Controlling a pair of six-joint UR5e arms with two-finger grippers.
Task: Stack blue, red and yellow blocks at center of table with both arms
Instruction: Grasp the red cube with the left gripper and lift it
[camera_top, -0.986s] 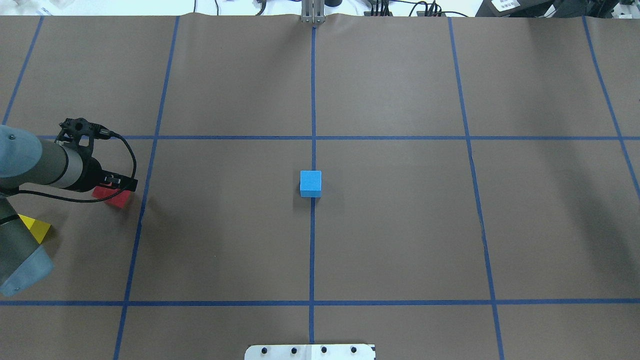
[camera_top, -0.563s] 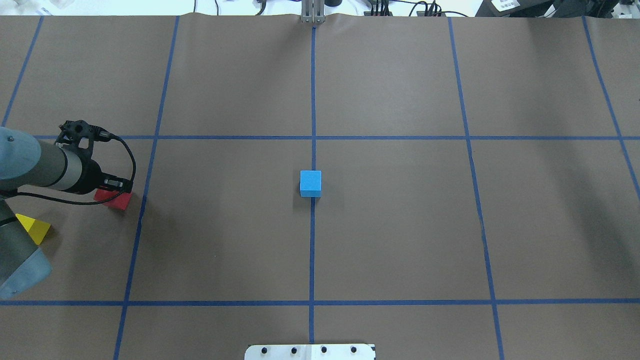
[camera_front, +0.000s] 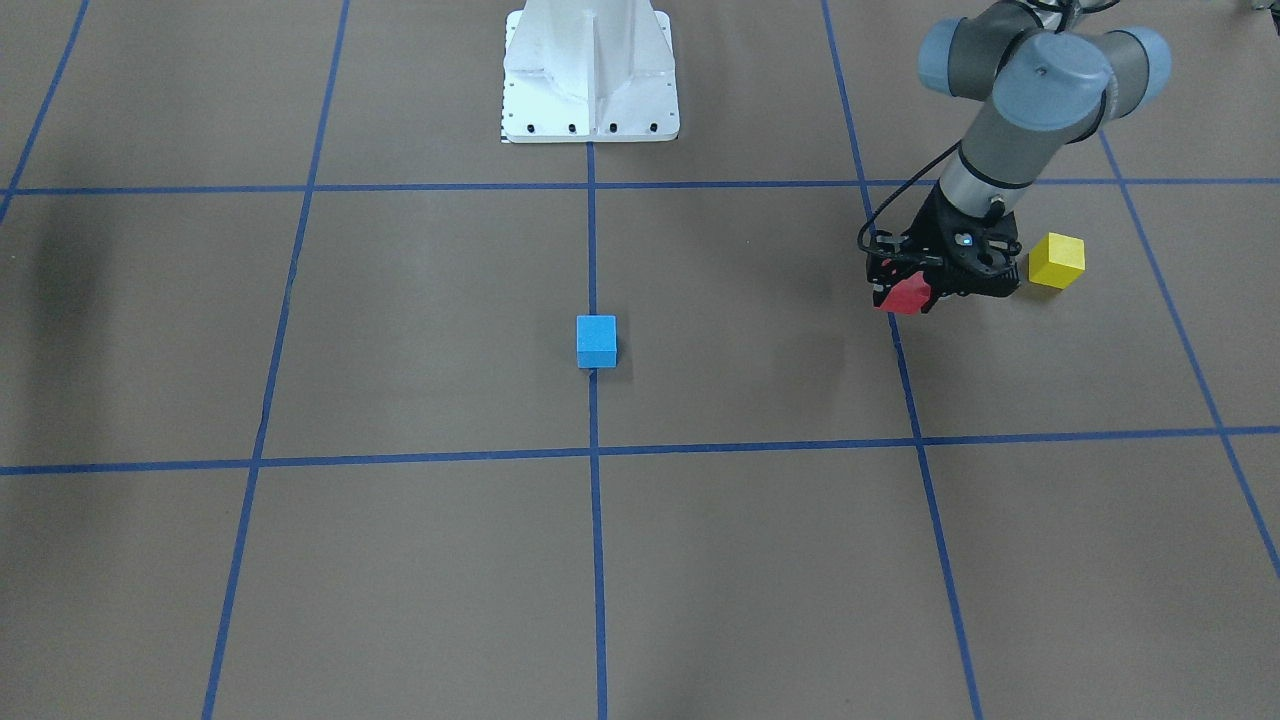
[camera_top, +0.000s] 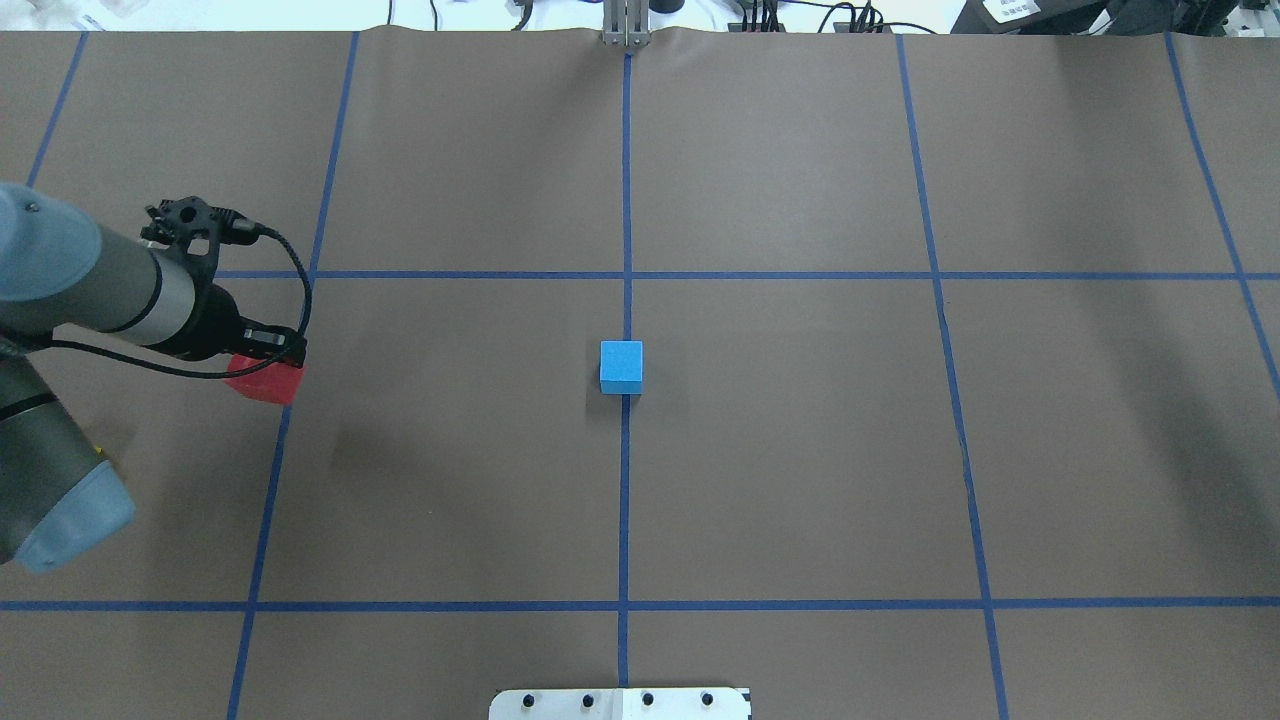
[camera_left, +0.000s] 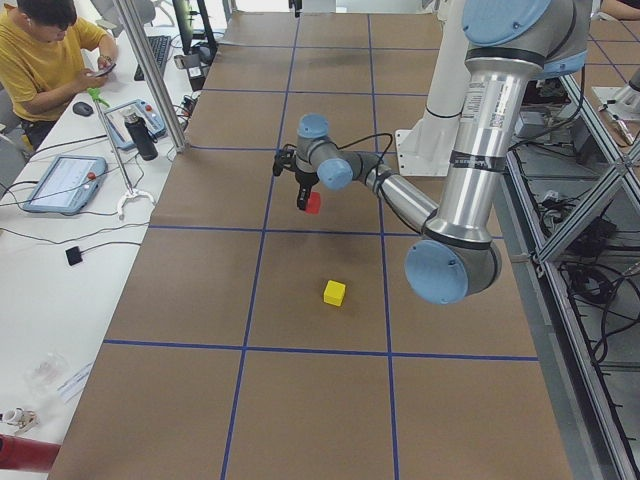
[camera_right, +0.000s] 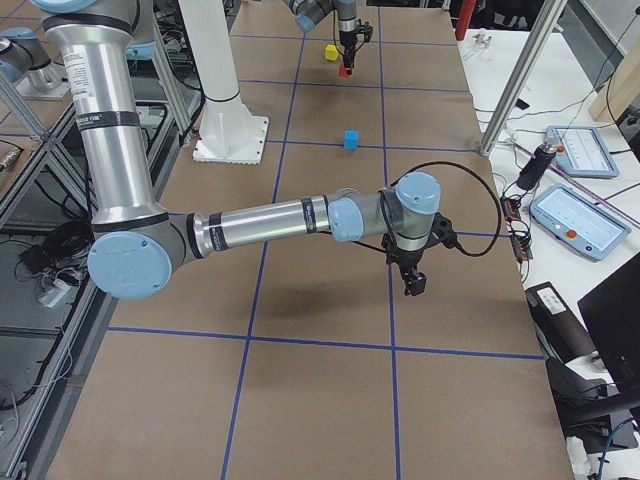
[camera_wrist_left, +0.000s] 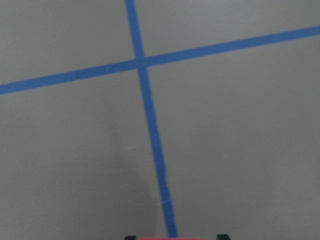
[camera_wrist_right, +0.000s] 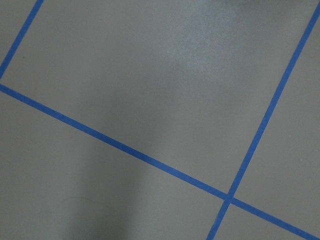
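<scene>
The blue block (camera_top: 621, 366) sits on the centre tape line of the table, also seen in the front view (camera_front: 596, 341). My left gripper (camera_top: 270, 372) is shut on the red block (camera_front: 905, 294) and holds it above the paper at the left. The red block's top edge shows at the bottom of the left wrist view (camera_wrist_left: 175, 238). The yellow block (camera_front: 1057, 260) lies on the table to the left of the left gripper, hidden by the arm in the overhead view. My right gripper (camera_right: 413, 283) hangs over the table's right part; I cannot tell whether it is open or shut.
The white robot base (camera_front: 590, 70) stands at the table's near edge, centre. Blue tape lines grid the brown paper (camera_top: 800, 450). An operator (camera_left: 45, 60) sits at a side bench with tablets (camera_left: 62, 183) beyond the far edge.
My left gripper has risen with the red block and shifted right toward the centre. The arm now covers the yellow block in the overhead view.
</scene>
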